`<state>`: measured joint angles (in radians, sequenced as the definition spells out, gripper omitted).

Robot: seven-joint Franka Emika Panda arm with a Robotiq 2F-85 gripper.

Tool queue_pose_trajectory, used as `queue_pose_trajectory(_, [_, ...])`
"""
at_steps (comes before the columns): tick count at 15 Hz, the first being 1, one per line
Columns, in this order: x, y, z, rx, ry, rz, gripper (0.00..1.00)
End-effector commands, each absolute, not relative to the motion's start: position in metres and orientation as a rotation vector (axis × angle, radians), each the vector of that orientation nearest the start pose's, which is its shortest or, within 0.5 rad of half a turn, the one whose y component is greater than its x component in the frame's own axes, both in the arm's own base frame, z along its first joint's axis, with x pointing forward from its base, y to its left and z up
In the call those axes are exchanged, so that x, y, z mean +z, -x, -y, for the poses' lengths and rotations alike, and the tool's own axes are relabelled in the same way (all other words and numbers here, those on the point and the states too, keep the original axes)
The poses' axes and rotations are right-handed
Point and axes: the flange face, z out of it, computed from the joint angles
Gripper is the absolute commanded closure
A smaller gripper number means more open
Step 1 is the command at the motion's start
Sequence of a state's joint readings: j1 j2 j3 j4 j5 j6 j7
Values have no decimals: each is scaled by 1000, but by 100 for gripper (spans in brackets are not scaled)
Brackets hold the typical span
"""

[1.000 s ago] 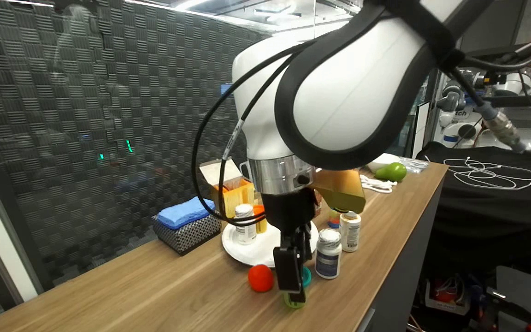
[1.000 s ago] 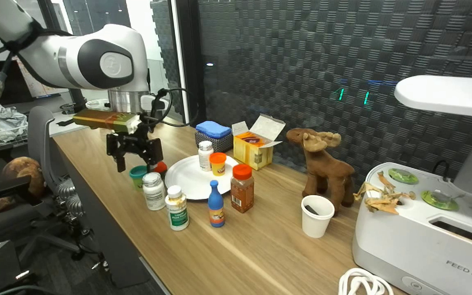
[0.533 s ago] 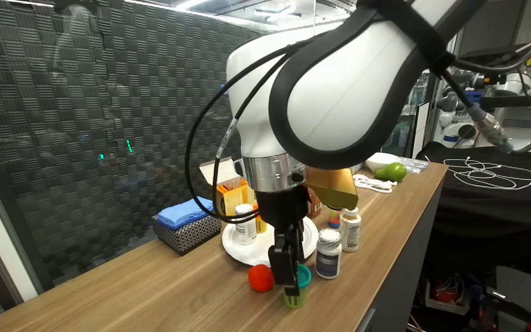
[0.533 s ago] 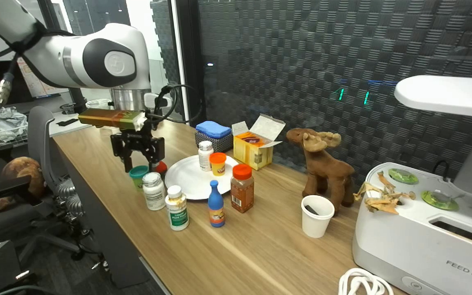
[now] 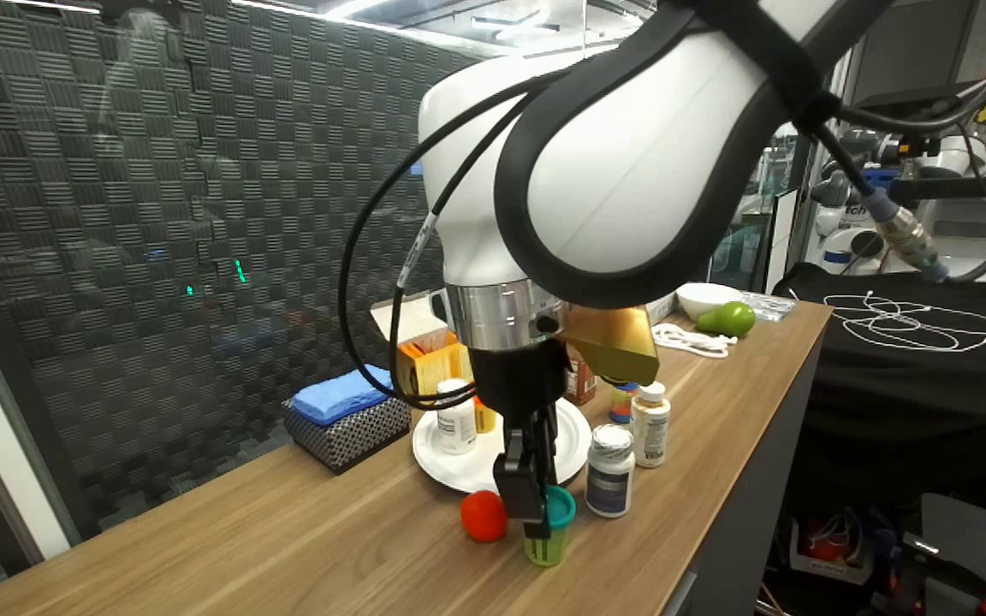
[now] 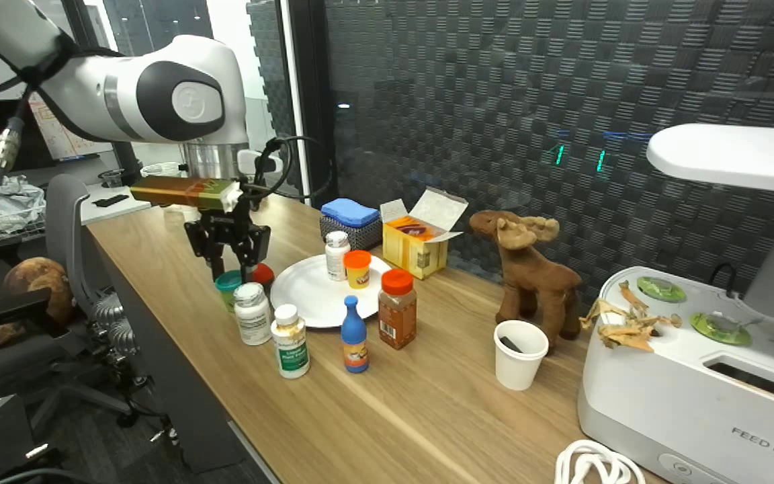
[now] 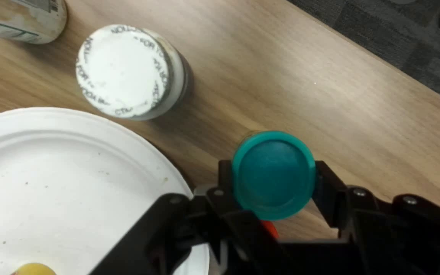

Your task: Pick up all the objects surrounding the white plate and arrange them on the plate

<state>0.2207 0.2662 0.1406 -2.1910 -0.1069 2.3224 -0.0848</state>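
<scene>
My gripper [image 7: 273, 177] is shut on the teal-lidded green jar [image 5: 547, 543], a finger against each side of the lid; the jar stands on the table. Just beside it lies the small red piece [image 5: 484, 516], mostly hidden in the wrist view. The white plate [image 6: 306, 296] carries a white bottle [image 6: 336, 257] and a yellow jar with an orange cap [image 6: 358, 272]. Around its near rim stand a white bottle with a silvery white top [image 6: 252, 314], a green-labelled white bottle [image 6: 291, 344], a blue bottle [image 6: 355, 339] and a brown jar with a red-orange cap [image 6: 398, 310].
Behind the plate are a patterned box with a blue cloth [image 6: 351, 222] and an open yellow-orange box [image 6: 417, 245]. A plush moose [image 6: 535, 275], a paper cup [image 6: 520, 359] and a white planter [image 6: 689, 383] stand farther along. The table edge [image 5: 741, 479] runs near the jar.
The fingers have moved closer together, from apart around the teal lid to touching it. The gripper has shifted slightly toward the plate side, and the jar has budged a little with it.
</scene>
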Motion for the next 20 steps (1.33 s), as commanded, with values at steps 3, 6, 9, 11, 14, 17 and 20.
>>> queue_pose_trajectory(3, [297,-518,-194,203,3133,572,72])
queue_pose_trajectory(6, [314,-539,-190,130,3180,363,72])
queue_pose_trajectory(9, [323,-562,-184,27,3232,188,72])
queue_pose_trajectory(11, [323,-575,-176,-2,3260,76,72])
queue_pose_trajectory(14, [313,-591,-166,28,3258,-54,72])
queue_pose_trajectory(17, [298,-601,-164,73,3251,-109,72])
queue_pose_trajectory(20, [285,-611,-162,91,3242,-151,72])
